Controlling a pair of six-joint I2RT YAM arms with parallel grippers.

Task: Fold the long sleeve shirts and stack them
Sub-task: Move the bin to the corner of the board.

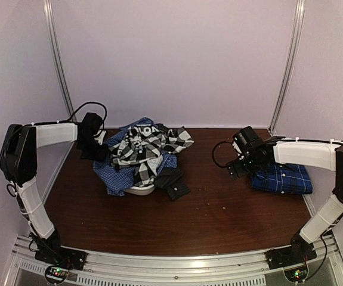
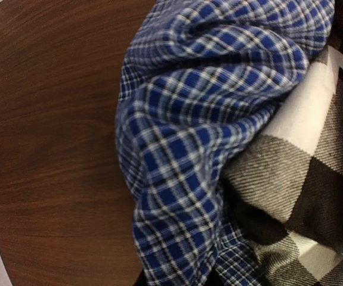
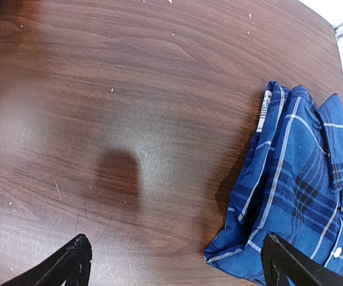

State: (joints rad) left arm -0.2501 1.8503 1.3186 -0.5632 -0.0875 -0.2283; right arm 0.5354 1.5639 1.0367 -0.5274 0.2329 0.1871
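While a folded shirt lies at the right, beside the spread right fingers, the left fingers sit at the crumpled blue shirt farther left; their grip I cannot tell. Next, it needs pulling clear of the check shirt.

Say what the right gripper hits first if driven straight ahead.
Probably the bare brown wooden table: mostly wood shows between the right gripper's open fingers. The folded royal blue plaid shirt sits mostly aside.

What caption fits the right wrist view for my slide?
Open right end effector above brown wooden table, beside folded royal-blue plaid button-up shirt.
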